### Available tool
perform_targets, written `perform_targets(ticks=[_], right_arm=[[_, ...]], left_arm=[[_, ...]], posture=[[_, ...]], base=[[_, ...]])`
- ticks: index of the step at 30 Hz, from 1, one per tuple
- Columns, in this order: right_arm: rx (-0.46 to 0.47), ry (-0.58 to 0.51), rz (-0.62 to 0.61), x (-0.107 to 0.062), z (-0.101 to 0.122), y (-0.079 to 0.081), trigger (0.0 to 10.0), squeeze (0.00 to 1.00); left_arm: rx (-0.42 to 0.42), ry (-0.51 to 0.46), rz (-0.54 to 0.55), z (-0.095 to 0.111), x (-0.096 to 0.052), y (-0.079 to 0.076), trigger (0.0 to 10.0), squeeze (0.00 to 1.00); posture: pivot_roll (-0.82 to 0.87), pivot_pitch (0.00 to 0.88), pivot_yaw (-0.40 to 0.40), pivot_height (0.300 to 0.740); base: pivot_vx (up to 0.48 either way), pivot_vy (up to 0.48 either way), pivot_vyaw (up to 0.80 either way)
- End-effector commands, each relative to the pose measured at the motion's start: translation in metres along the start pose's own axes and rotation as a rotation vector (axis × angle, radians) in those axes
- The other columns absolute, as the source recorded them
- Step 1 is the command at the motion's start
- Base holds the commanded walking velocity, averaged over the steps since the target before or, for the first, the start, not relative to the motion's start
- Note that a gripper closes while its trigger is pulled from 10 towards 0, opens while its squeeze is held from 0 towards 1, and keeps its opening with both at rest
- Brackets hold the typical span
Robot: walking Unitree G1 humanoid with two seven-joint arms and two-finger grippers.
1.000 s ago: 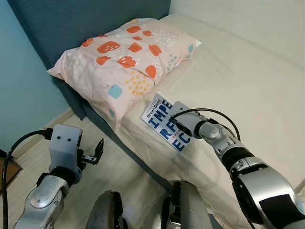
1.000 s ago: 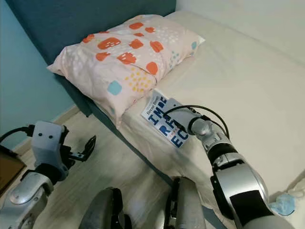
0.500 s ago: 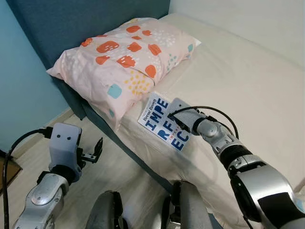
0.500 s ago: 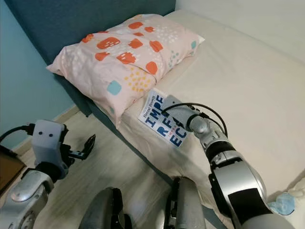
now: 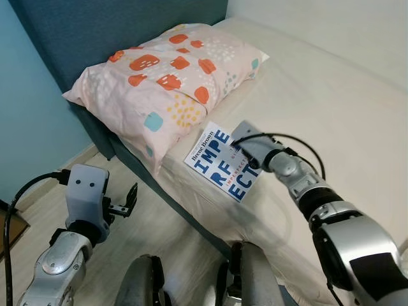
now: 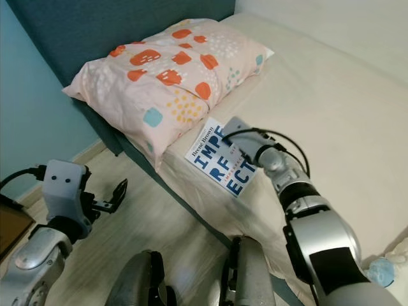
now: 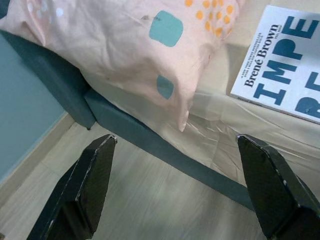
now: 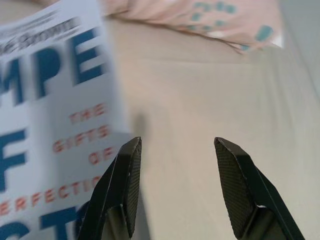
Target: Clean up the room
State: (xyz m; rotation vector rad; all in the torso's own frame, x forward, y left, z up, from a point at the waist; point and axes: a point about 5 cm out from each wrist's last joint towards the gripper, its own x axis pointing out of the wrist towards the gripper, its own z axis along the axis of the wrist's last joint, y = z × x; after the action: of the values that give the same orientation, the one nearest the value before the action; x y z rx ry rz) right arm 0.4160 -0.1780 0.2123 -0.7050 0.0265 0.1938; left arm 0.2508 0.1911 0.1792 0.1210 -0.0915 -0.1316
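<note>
Your right gripper (image 8: 175,190) sits released at the book's (image 5: 223,164) edge by the bed's (image 5: 331,108) side — leave the book lying, then lift away.

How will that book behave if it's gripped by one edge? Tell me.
The book looks like a thin paperback lying flat on the soft bed, so it will probably flex and sag from one edge. Its glossy cover may slip between the right gripper fingers.

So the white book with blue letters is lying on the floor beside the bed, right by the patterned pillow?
Not quite. The book lies on the bed, on the sheet near its edge, beside the patterned pillow. The left eye view shows this.
</note>
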Motion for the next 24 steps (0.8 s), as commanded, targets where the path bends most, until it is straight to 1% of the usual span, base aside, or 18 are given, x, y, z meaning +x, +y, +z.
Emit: perform_targets(ticks=[1,2,3,5,7,8,9,11,12,14,15,17,18,19,20,22,23,24], right_arm=[[0.071,0.009,-0.014,-0.001,-0.004,-0.005,10.0,0.0],[0.101,-0.003,-0.019,-0.002,-0.003,-0.007,10.0,0.0],[0.101,-0.003,-0.019,-0.002,-0.003,-0.007,10.0,0.0],[0.162,-0.032,-0.026,-0.003,0.0,-0.017,10.0,0.0],[0.183,-0.039,-0.032,-0.004,0.001,-0.021,10.0,0.0],[0.298,-0.051,-0.028,-0.005,-0.001,-0.023,10.0,0.0],[0.298,-0.051,-0.028,-0.005,-0.001,-0.023,10.0,0.0],[0.372,-0.056,-0.009,-0.005,-0.005,-0.018,10.0,0.0],[0.372,-0.056,-0.009,-0.005,-0.005,-0.018,10.0,0.0],[0.428,-0.062,0.029,-0.007,-0.013,-0.003,10.0,0.0],[0.428,-0.062,0.029,-0.007,-0.013,-0.003,10.0,0.0],[0.491,-0.074,0.056,-0.008,-0.021,0.013,10.0,0.0],[0.491,-0.074,0.056,-0.008,-0.021,0.013,10.0,0.0],[0.546,-0.087,0.062,-0.01,-0.025,0.024,10.0,0.0],[0.57,-0.093,0.062,-0.011,-0.026,0.028,10.0,0.0],[0.57,-0.093,0.062,-0.011,-0.026,0.028,10.0,0.0],[0.614,-0.108,0.079,-0.014,-0.028,0.043,10.0,0.0],[0.631,-0.112,0.089,-0.015,-0.029,0.05,10.0,0.0]], left_arm=[[-0.021,0.036,0.004,-0.011,-0.001,-0.001,10.0,0.0],[-0.029,0.037,0.009,-0.012,0.0,-0.001,10.0,0.0],[-0.029,0.037,0.009,-0.012,0.0,-0.001,10.0,0.0],[-0.045,0.037,0.029,-0.016,0.005,-0.001,10.0,0.0],[-0.053,0.037,0.038,-0.018,0.007,-0.002,10.0,0.0],[-0.09,0.038,0.028,-0.022,0.01,-0.005,10.0,0.0],[-0.09,0.038,0.028,-0.022,0.01,-0.005,10.0,0.0],[-0.121,0.024,-0.038,-0.022,0.011,-0.016,10.0,0.0],[-0.121,0.024,-0.038,-0.022,0.011,-0.016,10.0,0.0],[-0.157,-0.017,-0.176,-0.015,0.01,-0.036,10.0,0.0],[-0.157,-0.017,-0.176,-0.015,0.01,-0.036,10.0,0.0],[-0.2,-0.052,-0.307,-0.008,0.007,-0.053,10.0,0.0],[-0.2,-0.052,-0.307,-0.008,0.007,-0.053,10.0,0.0],[-0.233,-0.064,-0.4,-0.004,0.004,-0.065,10.0,0.0],[-0.242,-0.067,-0.428,-0.004,0.003,-0.068,10.0,0.0],[-0.242,-0.067,-0.428,-0.004,0.003,-0.068,10.0,0.0],[-0.223,-0.037,-0.423,-0.012,0.005,-0.072,10.0,0.0],[-0.202,-0.017,-0.4,-0.017,0.006,-0.072,10.0,0.0]], posture=[[0.1,0.33,-0.052,0.603],[0.1,0.33,-0.052,0.603],[0.1,0.33,-0.052,0.603],[0.06,0.284,-0.052,0.603],[0.06,0.284,-0.052,0.603],[0.05,0.264,-0.053,0.603],[0.05,0.264,-0.053,0.603],[0.04,0.246,-0.052,0.603],[0.04,0.246,-0.052,0.603],[0.03,0.227,-0.052,0.603],[0.03,0.227,-0.052,0.603],[0.02,0.198,-0.052,0.603],[0.02,0.198,-0.052,0.603],[0.01,0.191,-0.05,0.603],[0.01,0.191,-0.05,0.603],[0.01,0.191,-0.05,0.603],[-0.02,0.171,-0.044,0.603],[-0.02,0.171,-0.044,0.603]], base=[[0.0,0.0,0.0],[0.0,0.0,0.0],[0.0,0.0,0.0],[0.0,0.0,0.0],[0.0,0.0,0.0],[0.0,0.0,0.0],[0.0,0.0,0.0],[0.0,0.0,0.0],[0.0,0.0,0.0],[0.0,0.0,0.0],[0.0,0.0,0.0],[0.0,0.0,0.0],[0.0,0.0,0.0],[0.0,0.0,0.0],[0.0,0.0,0.0],[0.0,0.0,0.0],[0.0,0.0,0.0],[0.0,0.0,0.0]])
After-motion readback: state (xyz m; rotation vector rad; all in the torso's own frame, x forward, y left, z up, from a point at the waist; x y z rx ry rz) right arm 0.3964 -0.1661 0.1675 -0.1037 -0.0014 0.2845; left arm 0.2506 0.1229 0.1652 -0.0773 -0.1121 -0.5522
